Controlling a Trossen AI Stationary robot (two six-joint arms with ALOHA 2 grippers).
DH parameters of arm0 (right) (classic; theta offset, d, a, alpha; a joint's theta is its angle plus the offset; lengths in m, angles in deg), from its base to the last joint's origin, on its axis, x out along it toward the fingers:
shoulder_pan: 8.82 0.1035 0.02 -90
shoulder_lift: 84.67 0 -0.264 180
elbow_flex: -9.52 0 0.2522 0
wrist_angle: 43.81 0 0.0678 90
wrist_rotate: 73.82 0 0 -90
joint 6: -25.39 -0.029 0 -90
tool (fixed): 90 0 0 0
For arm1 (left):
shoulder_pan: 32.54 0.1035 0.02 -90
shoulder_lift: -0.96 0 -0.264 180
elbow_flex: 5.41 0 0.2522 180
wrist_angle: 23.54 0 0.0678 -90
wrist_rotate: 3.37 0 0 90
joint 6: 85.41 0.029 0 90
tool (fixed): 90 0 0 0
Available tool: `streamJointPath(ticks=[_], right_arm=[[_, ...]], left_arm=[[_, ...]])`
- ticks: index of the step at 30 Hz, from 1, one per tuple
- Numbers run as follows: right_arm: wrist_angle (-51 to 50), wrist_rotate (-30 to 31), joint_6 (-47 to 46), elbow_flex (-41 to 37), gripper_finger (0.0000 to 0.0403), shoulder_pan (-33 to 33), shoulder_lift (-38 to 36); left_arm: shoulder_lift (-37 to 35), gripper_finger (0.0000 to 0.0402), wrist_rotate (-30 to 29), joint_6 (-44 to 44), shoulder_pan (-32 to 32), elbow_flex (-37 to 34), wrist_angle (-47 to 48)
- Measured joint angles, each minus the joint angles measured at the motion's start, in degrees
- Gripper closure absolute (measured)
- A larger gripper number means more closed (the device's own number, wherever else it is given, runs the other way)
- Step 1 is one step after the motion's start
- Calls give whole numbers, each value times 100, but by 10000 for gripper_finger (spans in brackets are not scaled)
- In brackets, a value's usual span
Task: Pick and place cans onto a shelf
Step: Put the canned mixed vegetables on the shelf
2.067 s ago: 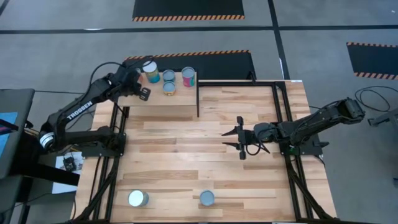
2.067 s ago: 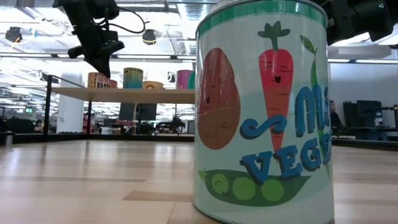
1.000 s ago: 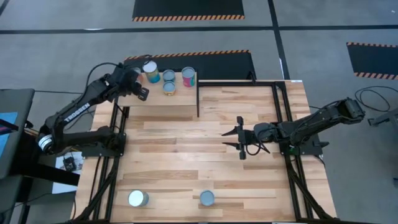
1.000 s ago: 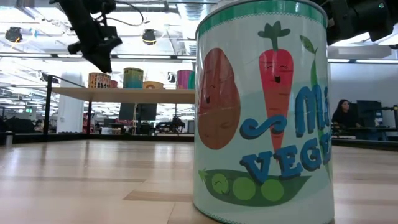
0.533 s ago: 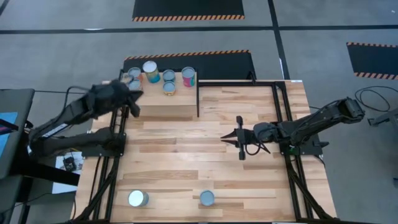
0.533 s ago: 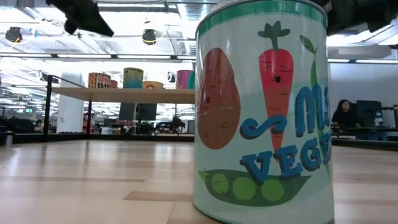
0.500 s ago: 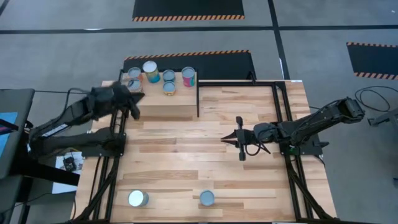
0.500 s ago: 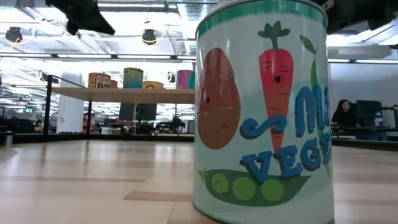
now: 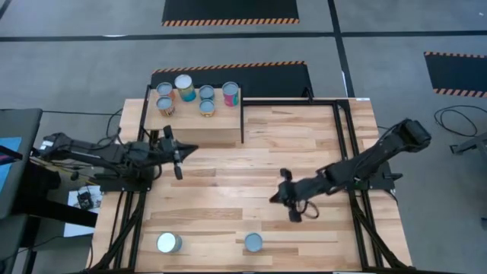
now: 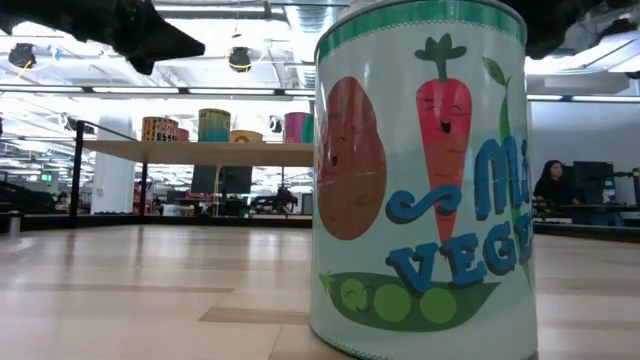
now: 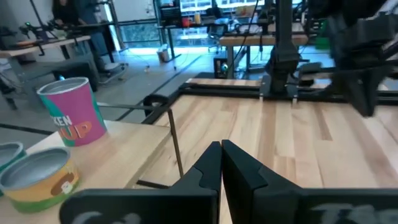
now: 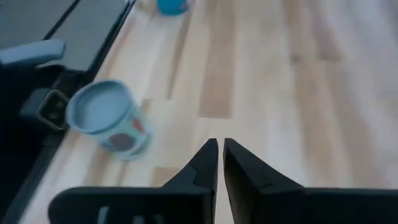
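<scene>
Several cans stand upright on the light wooden shelf at the table's far left; my left wrist view shows a pink-labelled can and a yellow-labelled one there. Two more cans stand near the table's front edge: a wider whitish-topped can and a blue-topped can, which the right wrist view shows as well. My left gripper is shut on nothing, just off the shelf's near edge. My right gripper, slightly open and empty, hangs over the table's middle, up and right of the blue-topped can.
A vegetable-labelled can fills the low view right before the camera. The shelf's black frame post stands at its right end. Black frame rails run along the table's left and right sides. Bare planks lie between both grippers.
My left gripper has drawn back from over the shelf toward the table's near side, and two cans at the shelf's left end now show. My right gripper has partly closed and gone toward the near edge, closer to the blue-topped can.
</scene>
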Motion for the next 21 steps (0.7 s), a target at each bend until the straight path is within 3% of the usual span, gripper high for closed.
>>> streamJointPath(ticks=[6,16,21], right_arm=[[-653,-479,-636,1015,329,190,1050],[-1479,-1150,-1334,2605,228,167,2200],[-1564,-1490,-1302,2995,202,166,2702]], left_arm=[[253,400,-619,-24,-474,-89,-73],[628,400,-1021,-50,-595,-87,-88],[846,400,-1112,-49,-595,-87,-114]])
